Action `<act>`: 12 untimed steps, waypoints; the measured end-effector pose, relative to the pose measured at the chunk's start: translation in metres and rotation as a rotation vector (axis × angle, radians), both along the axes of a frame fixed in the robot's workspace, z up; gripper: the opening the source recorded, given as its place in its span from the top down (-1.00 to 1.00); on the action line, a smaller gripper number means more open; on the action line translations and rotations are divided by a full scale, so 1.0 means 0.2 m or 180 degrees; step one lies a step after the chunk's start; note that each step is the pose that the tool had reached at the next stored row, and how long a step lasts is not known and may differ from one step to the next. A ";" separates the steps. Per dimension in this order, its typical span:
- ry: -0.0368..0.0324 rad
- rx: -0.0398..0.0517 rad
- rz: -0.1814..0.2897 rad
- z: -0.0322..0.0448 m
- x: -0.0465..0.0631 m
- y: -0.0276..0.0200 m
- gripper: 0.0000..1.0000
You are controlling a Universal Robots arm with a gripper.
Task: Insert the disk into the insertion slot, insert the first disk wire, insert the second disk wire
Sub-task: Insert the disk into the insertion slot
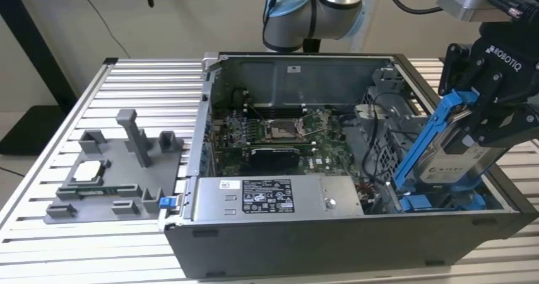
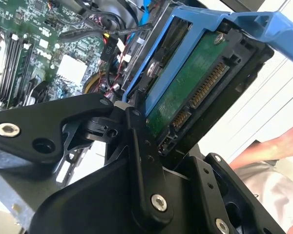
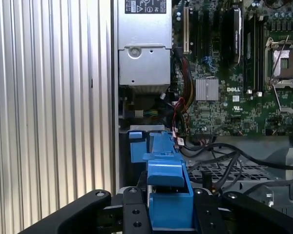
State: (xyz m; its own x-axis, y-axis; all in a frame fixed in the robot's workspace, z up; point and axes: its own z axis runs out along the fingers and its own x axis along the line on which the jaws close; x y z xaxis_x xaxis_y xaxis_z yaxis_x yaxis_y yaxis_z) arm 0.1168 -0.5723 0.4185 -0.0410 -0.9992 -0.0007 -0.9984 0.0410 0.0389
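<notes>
The disk (image 1: 459, 161), a silver drive in a bright blue carrier, hangs steeply tilted over the open computer case's right end in the exterior view. My gripper (image 1: 480, 129) is shut on its upper part. The disk's lower end reaches down to the insertion slot (image 1: 438, 202), a blue-railed bay at the case's near right corner; whether it is seated I cannot tell. In the second wrist view the disk's green circuit board and connectors (image 2: 190, 92) face the camera between the black fingers (image 2: 139, 151). In the first wrist view the blue carrier (image 3: 166, 190) sits between the fingers. Loose black wires (image 1: 375, 139) lie beside the bay.
A grey power supply box with a sticker (image 1: 269, 195) lies along the case's near side, and the motherboard (image 1: 278, 136) is behind it. A grey fixture with small parts (image 1: 110, 170) stands on the slatted table (image 1: 50, 246) at the exterior view's left. A person's arm (image 2: 263, 151) is nearby.
</notes>
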 end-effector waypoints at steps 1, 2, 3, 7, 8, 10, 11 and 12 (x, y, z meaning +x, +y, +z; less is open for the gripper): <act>0.0000 -0.0001 -0.0002 -0.004 0.00 0.000 1.00; 0.0000 0.0000 -0.0004 -0.008 0.00 0.000 1.00; 0.0000 0.0000 -0.0006 -0.012 0.00 0.000 1.00; 0.0000 0.0000 -0.0013 -0.026 0.00 0.000 1.00; 0.0000 0.0000 -0.0014 -0.030 0.00 0.000 1.00; 0.0000 0.0000 -0.0018 -0.038 0.00 0.000 1.00; 0.0000 0.0001 -0.0020 -0.042 0.00 0.000 1.00; 0.0000 0.0002 -0.0021 -0.045 0.00 0.000 1.00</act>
State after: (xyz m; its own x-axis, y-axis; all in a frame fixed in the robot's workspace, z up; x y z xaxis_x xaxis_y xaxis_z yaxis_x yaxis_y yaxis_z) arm 0.1175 -0.5723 0.4095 -0.0477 -0.9989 -0.0012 -0.9981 0.0476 0.0389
